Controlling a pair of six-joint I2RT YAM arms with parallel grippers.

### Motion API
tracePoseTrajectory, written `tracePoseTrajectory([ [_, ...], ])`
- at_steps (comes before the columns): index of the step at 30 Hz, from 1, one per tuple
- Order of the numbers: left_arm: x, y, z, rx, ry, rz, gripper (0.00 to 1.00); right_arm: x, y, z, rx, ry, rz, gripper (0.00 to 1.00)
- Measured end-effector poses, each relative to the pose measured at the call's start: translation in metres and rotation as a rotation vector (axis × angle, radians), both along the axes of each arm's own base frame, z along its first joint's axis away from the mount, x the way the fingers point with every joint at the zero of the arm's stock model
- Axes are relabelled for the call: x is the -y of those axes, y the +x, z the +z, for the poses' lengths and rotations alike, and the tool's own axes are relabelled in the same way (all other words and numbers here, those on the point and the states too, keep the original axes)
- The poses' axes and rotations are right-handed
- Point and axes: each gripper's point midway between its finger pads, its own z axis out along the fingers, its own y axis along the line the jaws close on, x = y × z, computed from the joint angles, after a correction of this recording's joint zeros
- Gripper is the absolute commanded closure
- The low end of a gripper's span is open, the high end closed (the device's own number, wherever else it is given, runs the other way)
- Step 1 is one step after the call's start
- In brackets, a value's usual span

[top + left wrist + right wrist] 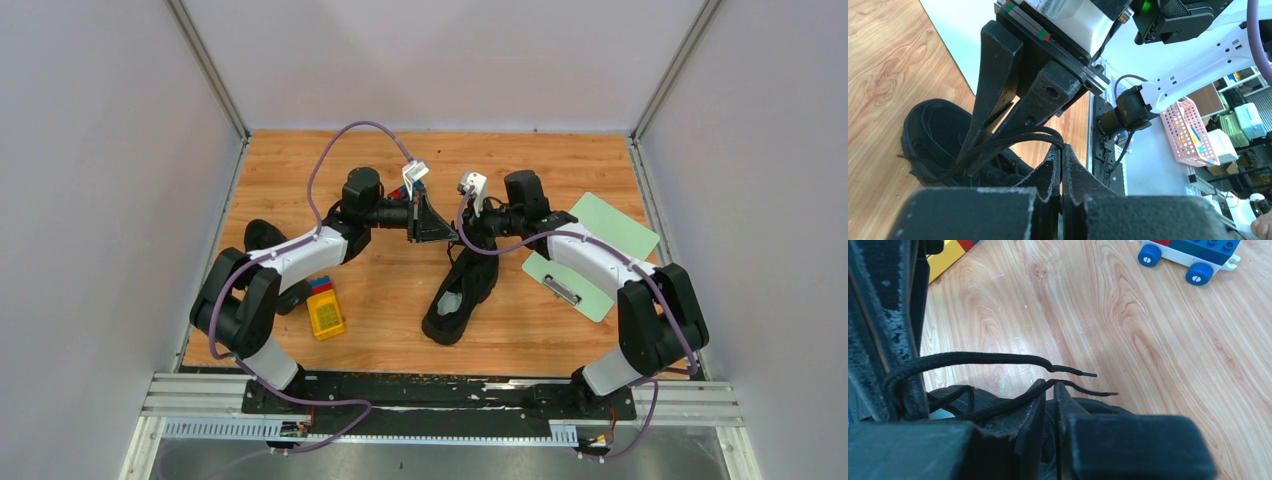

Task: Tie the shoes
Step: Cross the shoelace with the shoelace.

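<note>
Overhead, the left gripper (447,233) and right gripper (472,238) meet over the far end of one black shoe (460,295) at the middle of the table (390,285); the second shoe (264,238) lies partly under the left arm. Left wrist view: the left fingers are clenched on a lace (1038,131); a pink basket (1188,135) off the table holds small coloured items. Right wrist view: the right fingers pinch the second lace end (1013,401) above the shoe.
</note>
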Motion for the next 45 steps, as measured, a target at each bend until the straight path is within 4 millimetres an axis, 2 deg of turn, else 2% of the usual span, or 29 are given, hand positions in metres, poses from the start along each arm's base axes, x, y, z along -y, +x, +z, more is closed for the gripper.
tracePoseTrajectory([
  [2,0.000,0.000,0.000,0.000,0.000,0.001,1.00,0.001,0.001,0.000,0.000,-0.004,-0.008,0.96],
  [8,-0.002,0.002,-0.001,0.000,0.004,0.005,1.00,0.015,0.002,0.004,-0.012,-0.021,-0.050,0.98],
  [13,-0.004,0.004,-0.005,0.001,0.016,0.015,1.00,0.035,-0.003,0.043,0.069,0.001,-0.087,1.00],
  [16,-0.005,0.005,-0.007,-0.003,0.025,0.019,1.00,0.039,-0.012,0.067,0.127,0.024,-0.085,1.00],
  [18,-0.006,0.005,-0.010,-0.004,0.036,0.026,1.00,0.040,-0.019,0.076,0.138,0.035,-0.075,1.00],
  [24,-0.009,0.008,-0.020,-0.008,0.079,0.054,1.00,0.037,-0.047,0.078,0.045,0.054,0.001,1.00],
  [31,-0.010,0.011,-0.024,-0.013,0.100,0.077,1.00,0.030,-0.078,0.096,-0.046,0.124,0.094,1.00],
  [35,-0.009,0.013,-0.021,-0.007,0.098,0.080,1.00,0.024,-0.089,0.098,-0.098,0.148,0.131,1.00],
  [45,-0.007,0.016,-0.024,-0.013,0.102,0.080,1.00,0.008,-0.096,0.098,-0.104,0.135,0.200,1.00],
])
